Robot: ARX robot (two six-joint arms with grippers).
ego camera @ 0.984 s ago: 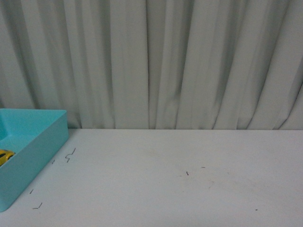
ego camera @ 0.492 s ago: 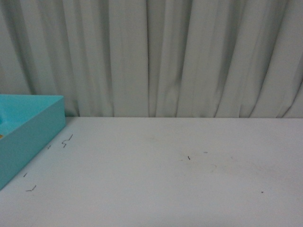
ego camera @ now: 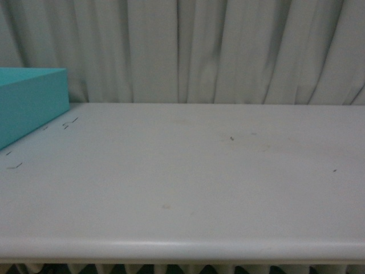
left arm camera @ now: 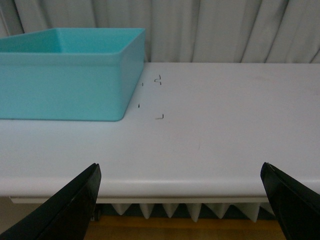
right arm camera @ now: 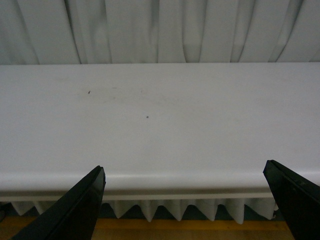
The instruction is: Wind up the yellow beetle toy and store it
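Note:
The yellow beetle toy is out of view in every current frame. A turquoise bin (ego camera: 28, 103) stands at the table's far left, and mostly its outer wall shows; the left wrist view sees the same bin (left arm camera: 70, 85) from the front, with part of its inside showing. My left gripper (left arm camera: 180, 172) is open, its two black fingers spread wide, hanging in front of the table's front edge with nothing between them. My right gripper (right arm camera: 185, 175) is also open and empty, off the front edge further right. Neither arm shows in the front view.
The white table (ego camera: 188, 182) bears small dark scuff marks (ego camera: 14, 166) beside the bin and a few specks (ego camera: 231, 138) mid-table. A pleated pale curtain (ego camera: 188, 45) hangs behind. Below the table edge there is a zigzag white trim (left arm camera: 175, 210) over a wooden floor.
The front view has dropped lower: the table's front edge now shows, the bin's inside is lost from sight, and the yellow toy glimpsed in the bin a second ago is hidden.

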